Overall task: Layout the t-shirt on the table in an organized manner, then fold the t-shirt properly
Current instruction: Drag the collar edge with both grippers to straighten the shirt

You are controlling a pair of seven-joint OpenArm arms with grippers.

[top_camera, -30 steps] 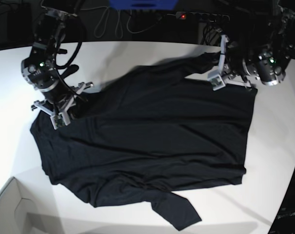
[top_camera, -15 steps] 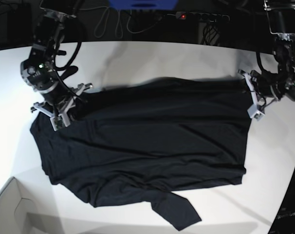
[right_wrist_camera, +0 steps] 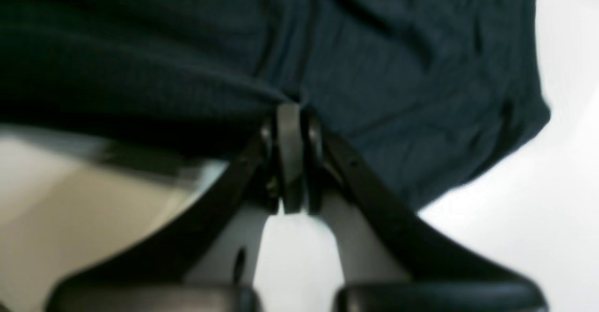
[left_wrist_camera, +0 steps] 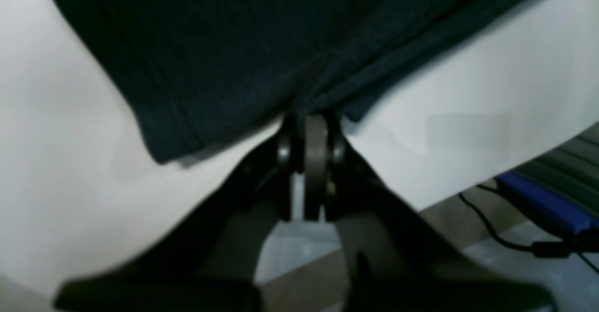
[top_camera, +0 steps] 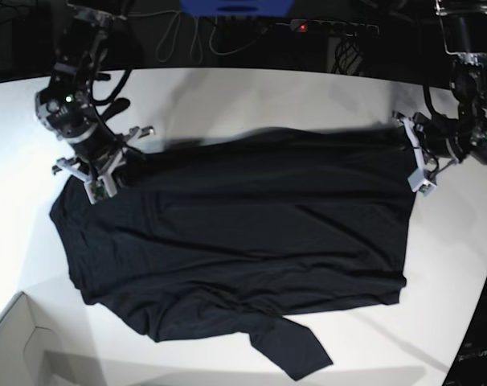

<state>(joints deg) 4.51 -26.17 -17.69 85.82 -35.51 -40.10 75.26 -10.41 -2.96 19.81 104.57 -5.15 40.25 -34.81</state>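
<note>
White desk [top_camera: 251,88] carries the black t-shirt [top_camera: 251,241], spread mostly flat. You've got both grippers pinching its far edge: left gripper [top_camera: 416,161] fingers clamped on one corner, right gripper [top_camera: 107,173] fingers clamped on the other.

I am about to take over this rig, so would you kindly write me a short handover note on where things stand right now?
Left gripper: shut on the plain black short-sleeved t-shirt, at a corner of its far edge.
Right gripper: shut on the same t-shirt, at the opposite far corner.
The t-shirt lies spread on the large white table, stretched between the two grips; the near edge is wrinkled and one sleeve sticks out toward the near edge.
Done: rough spreading.
Left: smooth the near side, set the sleeves straight, release, then fold.
</note>
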